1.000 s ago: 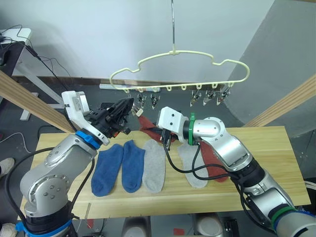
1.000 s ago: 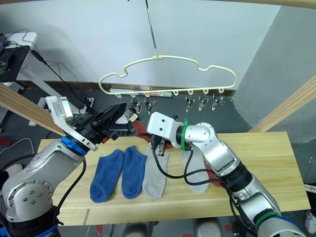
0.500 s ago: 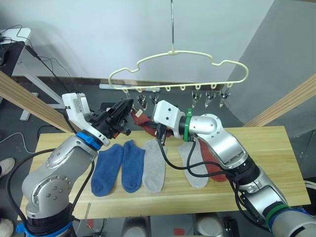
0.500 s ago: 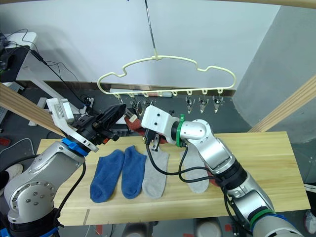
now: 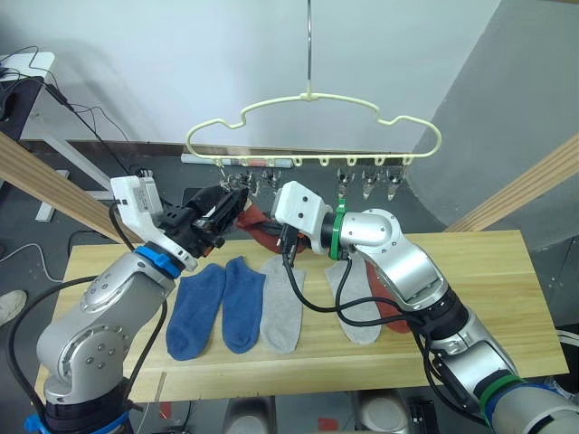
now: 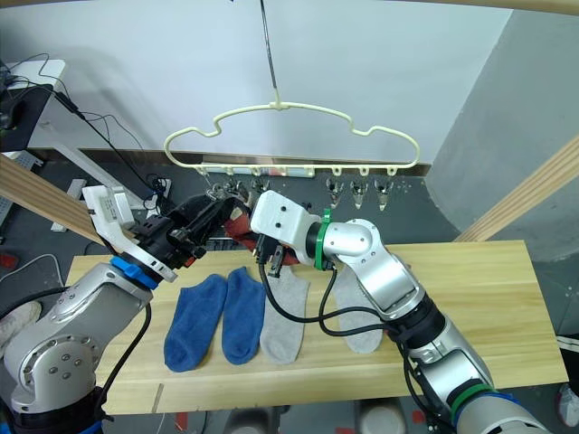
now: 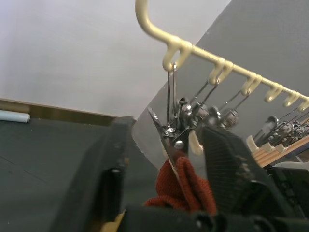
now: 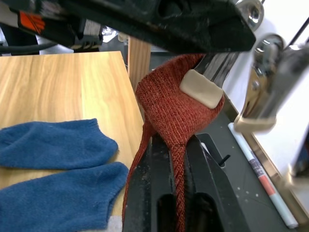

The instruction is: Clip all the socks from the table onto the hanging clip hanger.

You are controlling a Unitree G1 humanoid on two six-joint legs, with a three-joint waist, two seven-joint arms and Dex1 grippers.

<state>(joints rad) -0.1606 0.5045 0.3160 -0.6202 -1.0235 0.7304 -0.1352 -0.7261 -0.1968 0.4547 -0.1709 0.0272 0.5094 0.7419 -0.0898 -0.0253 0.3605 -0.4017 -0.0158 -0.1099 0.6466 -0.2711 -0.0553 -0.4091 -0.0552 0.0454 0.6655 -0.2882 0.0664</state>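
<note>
From the head, my right gripper [image 6: 264,256] lifts a red sock [image 5: 258,228] toward the end clip [image 5: 232,188] of the hanger [image 5: 312,99], where my left gripper [image 5: 220,210] waits, while two blue socks [image 5: 213,306], two grey socks [image 5: 283,303] and another red sock lie on the table [image 5: 493,298]. My left wrist shows my fingers [image 7: 227,162] spread either side of the clip, apparently letting go of it, its jaws at the sock's edge. My right wrist shows my fingers clamped on the sock; next, I judge, comes my right letting go.
</note>
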